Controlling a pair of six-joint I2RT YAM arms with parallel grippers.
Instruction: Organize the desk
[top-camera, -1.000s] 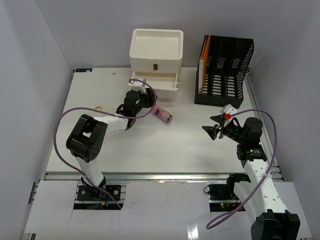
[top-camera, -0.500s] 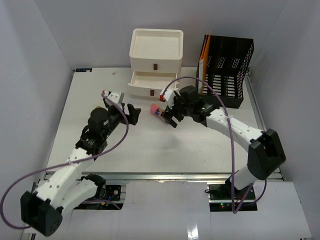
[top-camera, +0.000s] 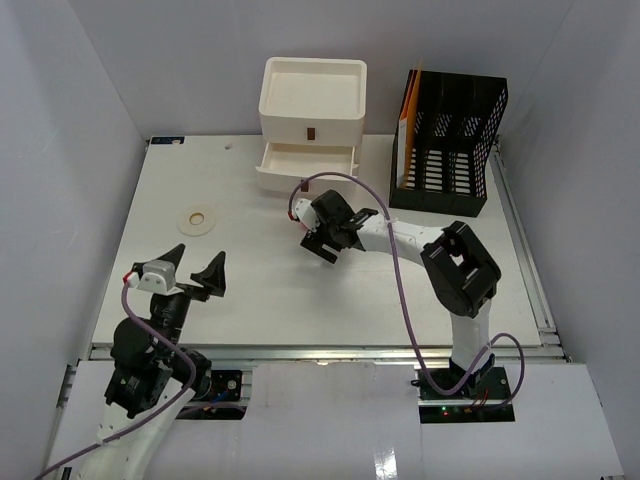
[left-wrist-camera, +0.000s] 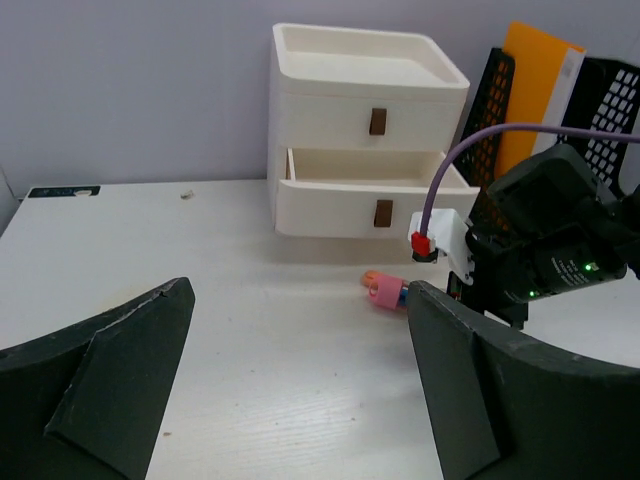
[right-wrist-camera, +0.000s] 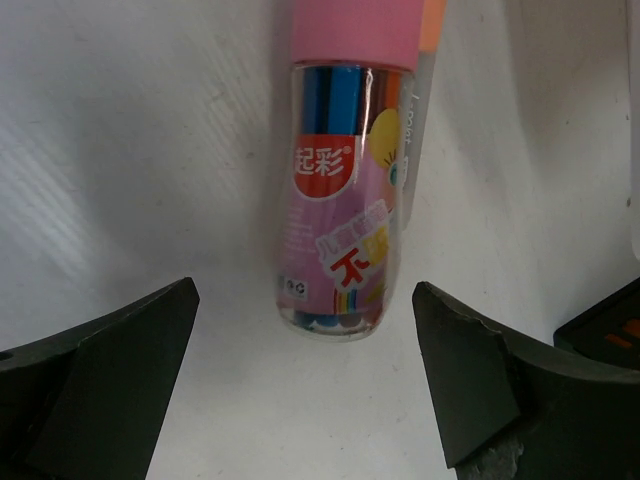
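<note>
Desk (top-camera: 250, 290) lies flat and white, and we see its long axis running left to right, with the metal rail on the edge farthest from the drawer unit (top-camera: 312, 120), which stands at the back edge with its bottom drawer pulled out. Our left gripper (top-camera: 200, 255) hangs well in front of the unit, off to the left, arm folded close to its base, aimed toward the unit, jaws wide apart and empty. Our right arm bends at the elbow and reaches in just before the unit. The right gripper (right-wrist-camera: 303, 300) tilts down, jaws spread on either side of a pen tube (right-wrist-camera: 345, 200) without touching it.
</note>
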